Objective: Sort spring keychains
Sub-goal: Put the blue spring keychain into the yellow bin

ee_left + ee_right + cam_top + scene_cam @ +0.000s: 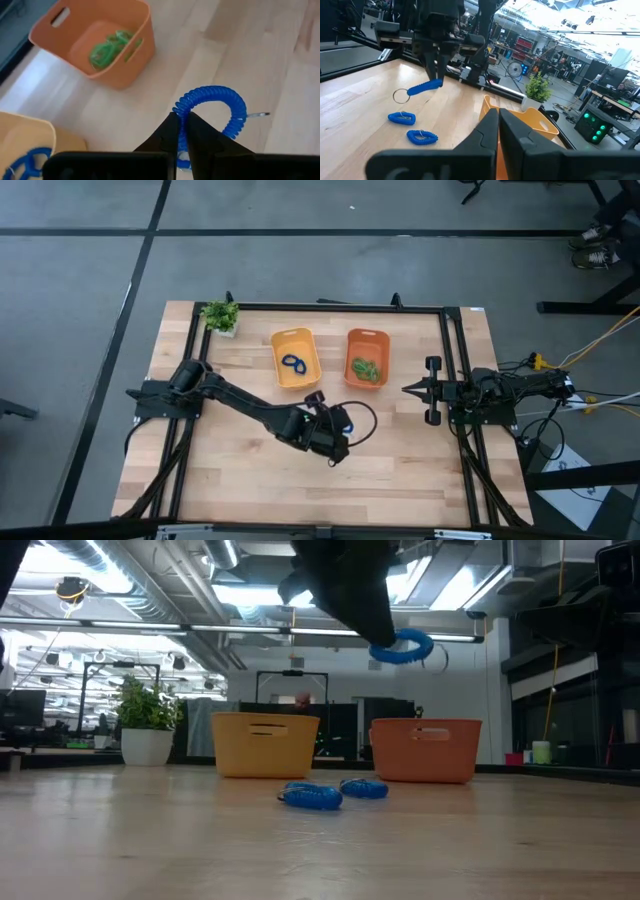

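A bright blue spring keychain (212, 102) hangs in the air with my left gripper (182, 125) shut on it, above the table's middle (340, 423), near side of the two bins. Two more blue keychains (312, 797) (365, 789) lie flat on the wood below it. The yellow bin (295, 358) holds a blue keychain (293, 363). Inside the orange bin (367, 357) lie green keychains (107, 46). My right gripper (412, 389) waits shut at the table's right side, pointing level toward the left. My left gripper pinches one end of the blue coil loop (180, 111) between its two fingers. They slant down at it from the table's left. The keychain is lifted clear of the table and juts out past the fingertips, its metal ring (400, 95) dangling at the free end.
A small potted plant (220, 316) stands at the far left corner. The two bins sit side by side at the far middle. A black frame rail (455, 370) runs along the right side. Bare wood lies along the near edge.
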